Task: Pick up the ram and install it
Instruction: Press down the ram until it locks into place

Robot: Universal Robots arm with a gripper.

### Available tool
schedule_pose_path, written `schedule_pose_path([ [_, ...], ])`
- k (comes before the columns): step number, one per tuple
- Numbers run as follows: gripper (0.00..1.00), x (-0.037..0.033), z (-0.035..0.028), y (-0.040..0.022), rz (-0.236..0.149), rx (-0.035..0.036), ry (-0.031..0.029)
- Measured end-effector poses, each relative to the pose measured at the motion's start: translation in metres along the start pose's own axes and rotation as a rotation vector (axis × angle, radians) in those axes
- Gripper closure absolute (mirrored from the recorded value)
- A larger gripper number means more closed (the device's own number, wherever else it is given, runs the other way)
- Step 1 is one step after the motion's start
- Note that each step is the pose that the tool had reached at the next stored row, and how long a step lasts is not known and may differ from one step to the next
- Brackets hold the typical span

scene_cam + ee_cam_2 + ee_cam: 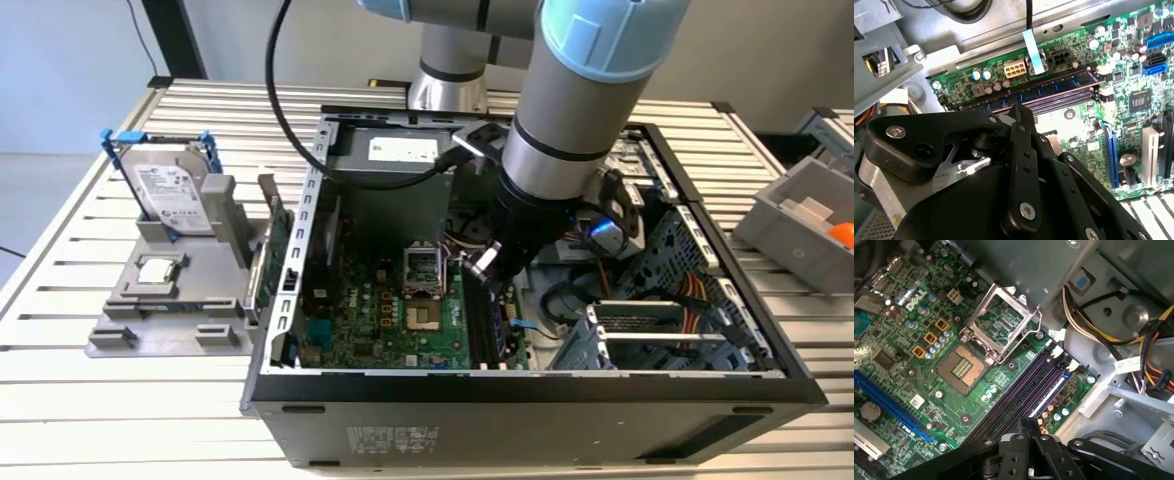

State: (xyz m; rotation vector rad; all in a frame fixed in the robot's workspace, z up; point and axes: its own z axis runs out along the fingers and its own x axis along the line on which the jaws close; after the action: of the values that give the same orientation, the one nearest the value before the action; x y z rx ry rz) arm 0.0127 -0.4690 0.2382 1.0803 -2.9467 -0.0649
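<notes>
The ram (pixel 1064 86) is a long blue stick with black chips. It stands in the memory slot nearest the motherboard's edge, inside the open computer case (pixel 534 385), and in the first wrist view the ram (pixel 1054 387) runs straight under my fingertips. My gripper (pixel 491 280) reaches down into the case over the memory slots. In the second wrist view the gripper (pixel 1019 107) meets the stick's top edge near its middle. In the first wrist view the gripper (pixel 1029 421) has its fingers drawn close together on the stick.
An open processor socket (pixel 961 365) lies beside the empty dark memory slots (pixel 1019 390). Cable bundles (pixel 1134 340) and a drive cage (pixel 654 330) crowd the other side. Outside the case, a grey holder (pixel 167 320) carries a hard drive (pixel 174 190), a silver chip (pixel 158 270) and a green card (pixel 274 260).
</notes>
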Motion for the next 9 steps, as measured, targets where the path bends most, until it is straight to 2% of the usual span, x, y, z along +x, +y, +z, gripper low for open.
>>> schedule_pose_path([
  [6,1.00,-0.0006,0.0001,-0.0005,-0.069,-0.0018,0.0019],
  [9,1.00,-0.0009,0.0000,-0.0007,-0.119,-0.0042,0.0022],
])
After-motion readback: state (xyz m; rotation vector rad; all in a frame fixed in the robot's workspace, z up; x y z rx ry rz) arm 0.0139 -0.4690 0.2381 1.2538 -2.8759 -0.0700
